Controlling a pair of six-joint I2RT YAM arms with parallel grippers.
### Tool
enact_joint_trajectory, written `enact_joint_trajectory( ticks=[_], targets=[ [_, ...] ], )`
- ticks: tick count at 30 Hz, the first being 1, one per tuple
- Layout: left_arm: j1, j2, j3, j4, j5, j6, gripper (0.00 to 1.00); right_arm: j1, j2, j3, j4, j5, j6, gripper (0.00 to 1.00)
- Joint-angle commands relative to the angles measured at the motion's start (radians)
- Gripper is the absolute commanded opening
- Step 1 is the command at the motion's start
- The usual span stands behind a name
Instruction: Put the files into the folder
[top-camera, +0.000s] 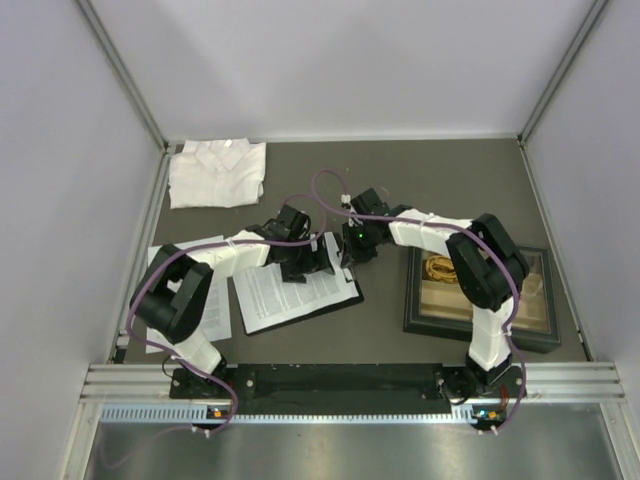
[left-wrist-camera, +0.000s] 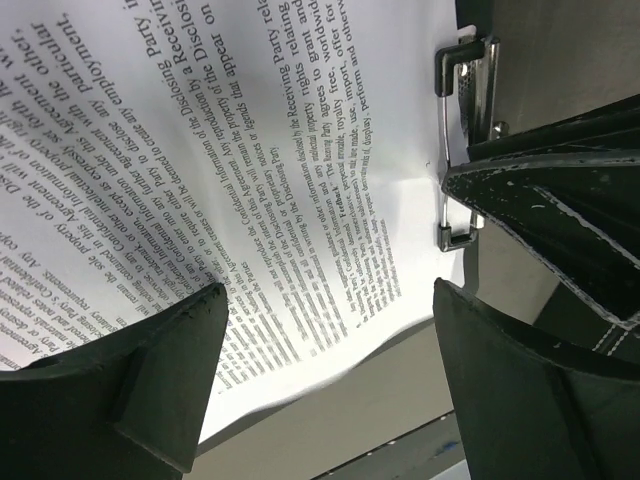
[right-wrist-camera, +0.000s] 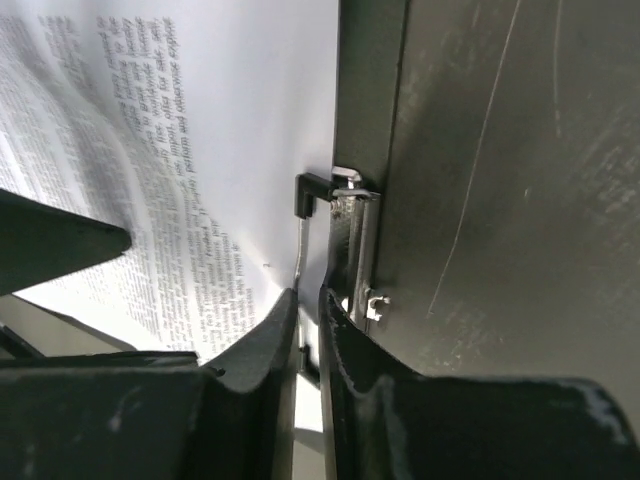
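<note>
A printed sheet of the files (top-camera: 285, 292) lies on the black folder (top-camera: 322, 311) in the middle of the table. More files (top-camera: 216, 306) lie to its left, partly under my left arm. My left gripper (top-camera: 303, 256) hovers open over the sheet (left-wrist-camera: 250, 150), nothing between its fingers (left-wrist-camera: 170, 370). My right gripper (top-camera: 352, 240) is at the folder's short edge. There it is shut on the silver clip (right-wrist-camera: 345, 195), whose wire runs between its fingertips. The left wrist view shows the same clip (left-wrist-camera: 462, 140) with the right fingers (left-wrist-camera: 550, 200) on it.
A folded white shirt (top-camera: 217, 172) lies at the back left. A dark-framed tray (top-camera: 480, 290) of small items sits at the right, beside my right arm. Grey walls close in the table's left, back and right sides.
</note>
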Motion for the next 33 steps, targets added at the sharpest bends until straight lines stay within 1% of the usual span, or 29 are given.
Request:
enact_joint_trajectory(
  ticks=[1,4,13,14,15,17,18,20,21,24,27,30,33],
  targets=[
    [0.008,0.038,0.001,-0.144,-0.103,0.109,0.89,0.011,0.047,-0.015,-0.030,0.034,-0.017,0.00],
    [0.008,0.031,-0.002,-0.132,-0.069,0.109,0.89,0.011,0.051,-0.015,-0.026,0.029,-0.013,0.00],
    [0.008,-0.011,0.030,-0.171,-0.089,0.131,0.91,0.013,0.045,0.002,-0.038,0.002,-0.022,0.00],
    [0.008,-0.017,0.043,-0.178,-0.083,0.132,0.91,0.014,0.038,0.014,-0.042,-0.004,-0.025,0.04],
    [0.008,-0.034,0.047,-0.184,-0.080,0.134,0.91,0.013,0.030,0.019,-0.052,-0.010,-0.027,0.18],
    [0.008,-0.054,0.055,-0.197,-0.073,0.137,0.91,0.016,-0.004,0.026,-0.058,-0.011,-0.030,0.26],
    [0.008,-0.072,0.055,-0.202,-0.069,0.137,0.91,0.016,-0.015,0.032,-0.065,-0.012,-0.033,0.34],
    [0.008,-0.091,0.046,-0.207,-0.066,0.137,0.91,0.020,-0.048,0.055,-0.095,-0.015,-0.045,0.41],
    [0.008,-0.106,0.041,-0.205,-0.061,0.134,0.91,0.023,-0.059,0.063,-0.107,-0.011,-0.050,0.46],
    [0.008,-0.120,0.026,-0.196,-0.073,0.125,0.91,0.030,-0.097,0.080,-0.142,0.018,-0.062,0.56],
    [0.016,-0.111,0.023,-0.184,-0.069,0.114,0.91,0.033,-0.105,0.086,-0.161,0.042,-0.077,0.61],
    [0.020,-0.094,0.024,-0.150,-0.037,0.100,0.91,0.033,-0.107,0.086,-0.170,0.058,-0.082,0.62],
    [0.022,-0.074,0.023,-0.112,-0.006,0.086,0.91,0.046,-0.102,0.098,-0.205,0.169,-0.082,0.60]
  ],
)
